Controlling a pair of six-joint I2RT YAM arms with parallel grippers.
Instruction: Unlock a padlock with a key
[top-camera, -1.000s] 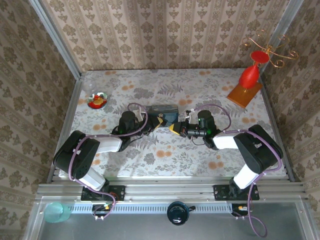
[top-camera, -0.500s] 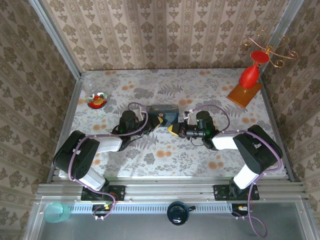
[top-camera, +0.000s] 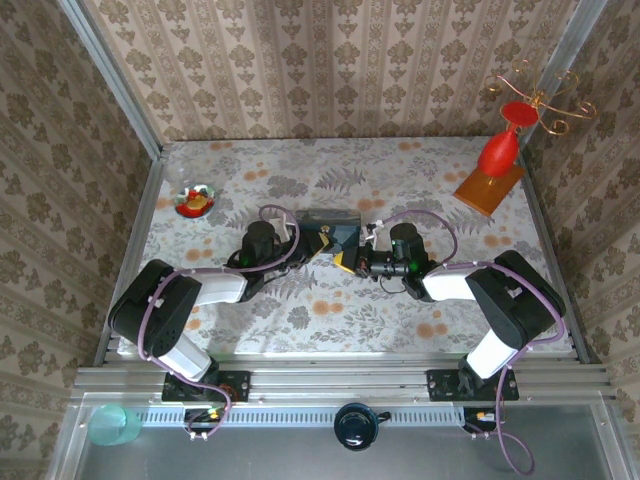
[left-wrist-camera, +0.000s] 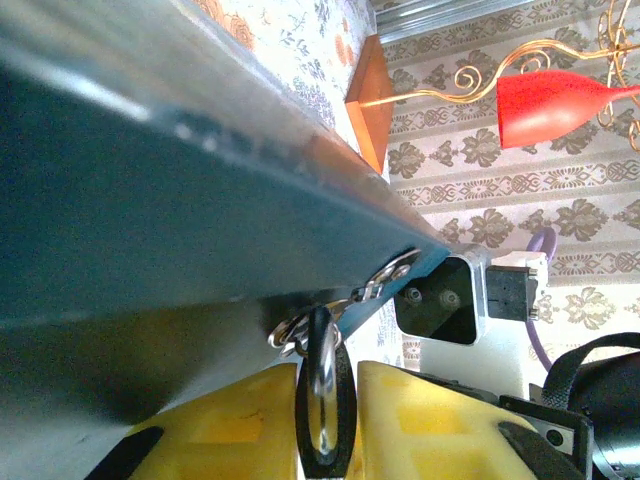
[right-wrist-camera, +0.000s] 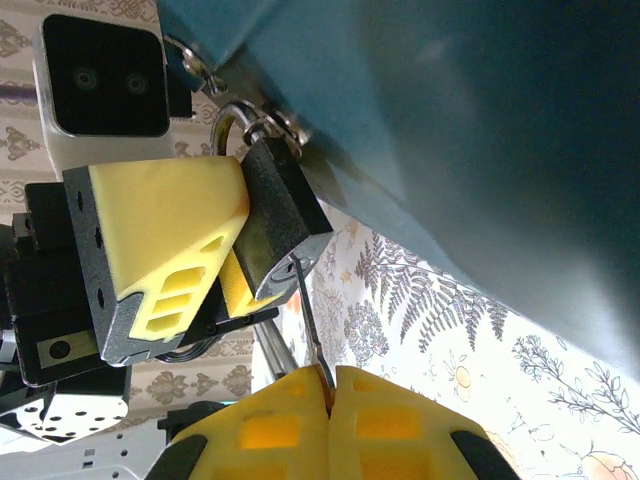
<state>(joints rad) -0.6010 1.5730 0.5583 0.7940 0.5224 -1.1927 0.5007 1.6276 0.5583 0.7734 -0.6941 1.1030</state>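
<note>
Over the floral tablecloth (top-camera: 300, 320), both claws have crept against the blue tin (top-camera: 330, 222), the left claw (left-wrist-camera: 325, 378) loosening slightly yet gripping the padlock (right-wrist-camera: 280, 215) between its pads, and the right claw (right-wrist-camera: 328, 380) pinching the key (right-wrist-camera: 308, 320), whose tip meets the keyhole just ahead, so turning likely comes next.

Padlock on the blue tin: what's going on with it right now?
The padlock hangs by its shackle from the hasp of the blue tin. The left gripper has a yellow finger on each side of the padlock body; whether it is squeezing is unclear. The right gripper is shut on the key, whose blade points up and meets the bottom of the padlock. How far in the key sits cannot be seen.
</note>
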